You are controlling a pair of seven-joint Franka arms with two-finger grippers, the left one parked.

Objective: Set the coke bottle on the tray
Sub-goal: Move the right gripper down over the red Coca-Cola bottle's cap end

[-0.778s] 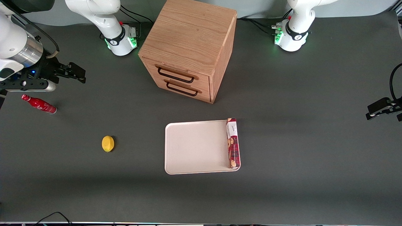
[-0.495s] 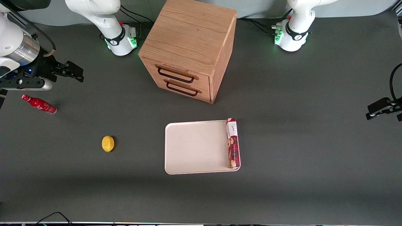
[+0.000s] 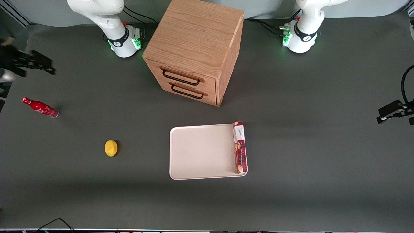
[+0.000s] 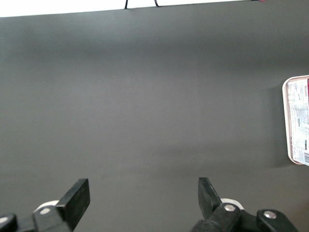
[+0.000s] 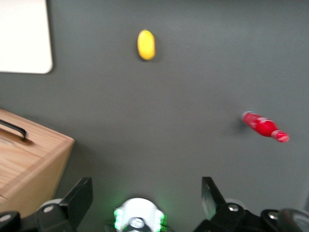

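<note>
The coke bottle, small and red, lies on its side on the dark table at the working arm's end; it also shows in the right wrist view. My gripper hovers farther from the front camera than the bottle, well apart from it. It is open, with nothing between its fingers. The cream-white tray sits mid-table, nearer the front camera than the cabinet, and one corner of the tray shows to the wrist camera.
A long red biscuit packet lies on the tray along its edge toward the parked arm. A yellow lemon rests between bottle and tray. The wooden drawer cabinet stands mid-table. The arm's lit base is beside it.
My gripper has swung away from the front camera and toward the table's end, so most of the arm has left the front view. The bottle, lemon and tray have not moved.
</note>
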